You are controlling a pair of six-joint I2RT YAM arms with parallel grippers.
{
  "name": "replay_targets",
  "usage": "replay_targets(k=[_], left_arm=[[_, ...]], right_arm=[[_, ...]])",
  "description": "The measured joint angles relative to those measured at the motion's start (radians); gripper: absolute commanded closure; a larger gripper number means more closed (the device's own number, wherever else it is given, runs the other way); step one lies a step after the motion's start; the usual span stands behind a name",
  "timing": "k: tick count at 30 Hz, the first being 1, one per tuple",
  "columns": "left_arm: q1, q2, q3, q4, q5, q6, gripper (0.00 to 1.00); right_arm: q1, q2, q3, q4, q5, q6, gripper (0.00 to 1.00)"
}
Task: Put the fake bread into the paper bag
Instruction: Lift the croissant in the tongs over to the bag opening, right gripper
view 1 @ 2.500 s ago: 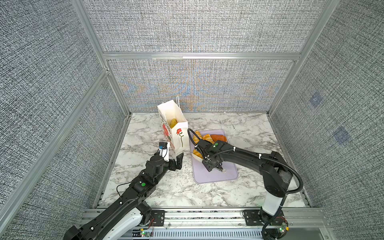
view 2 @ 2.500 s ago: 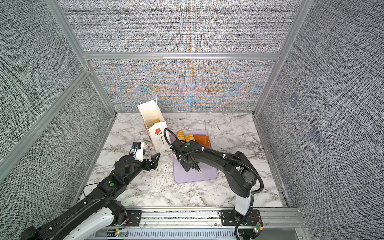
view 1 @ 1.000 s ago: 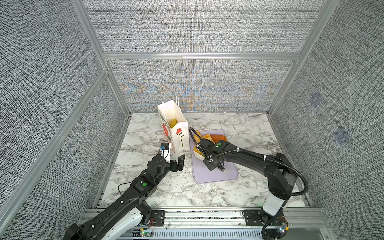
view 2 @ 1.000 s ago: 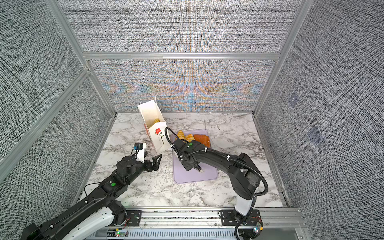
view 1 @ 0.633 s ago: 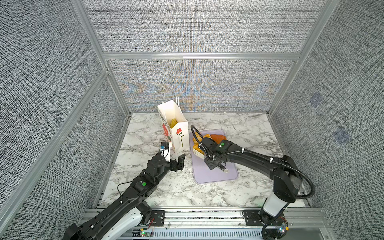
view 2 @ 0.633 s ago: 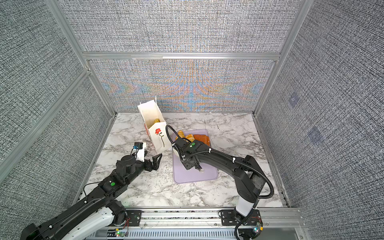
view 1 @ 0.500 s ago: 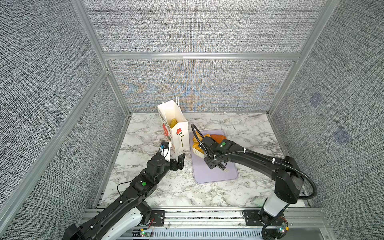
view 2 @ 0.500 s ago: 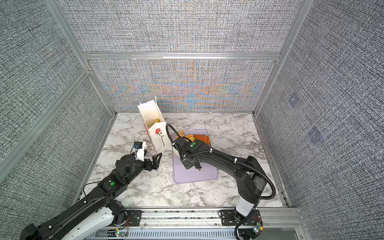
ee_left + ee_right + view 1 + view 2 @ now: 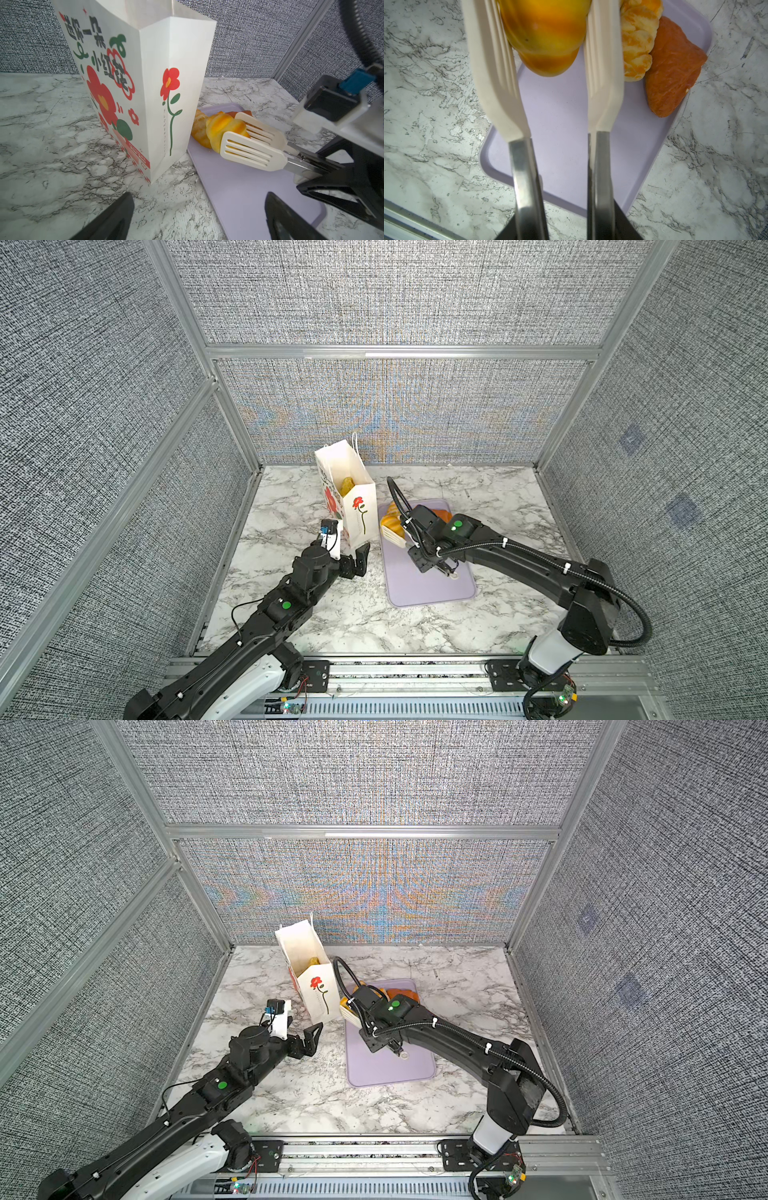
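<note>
Grey woven panels [image 9: 415, 302] wall a marble tabletop [image 9: 332, 614]: right gripper [image 9: 430, 562] clamps white-tipped steel tongs [image 9: 249, 151] pinching a golden toy croissant [image 9: 222, 128] over the lavender tray [image 9: 432, 593] beside the white rose-printed paper bag [image 9: 361, 522]; left gripper [image 9: 199, 216] gapes empty.

Open at the top, the paper bag [image 9: 359, 514] stands at the table's [image 9: 353, 626] back left, nothing over its mouth. Just beside its right wall hang the tongs [image 9: 249, 151], closed on a croissant [image 9: 224, 126] above the tray [image 9: 428, 593], the right arm [image 9: 519, 560] reaching in across the tray from the front right. Three more pastries [image 9: 672, 72] fill the tray's far end. The left gripper [image 9: 351, 556], jaws spread, sits low by the bag's near corner. The tray's near half and the table's front lie bare.
</note>
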Motion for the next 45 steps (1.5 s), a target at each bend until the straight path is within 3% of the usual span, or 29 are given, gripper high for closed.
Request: replay_targets(k=[29,45], left_arm=[[0.001,0.018,0.108,-0.066,-0.026,0.079,0.01],[0.035,0.054,0.191,-0.081,-0.051,0.132,0.01]], right_arm=[[-0.02,-0.093,0.119,-0.06,0.018,-0.042,0.57],[-0.02,-0.058,0.314,-0.043,-0.027,-0.116,0.56]])
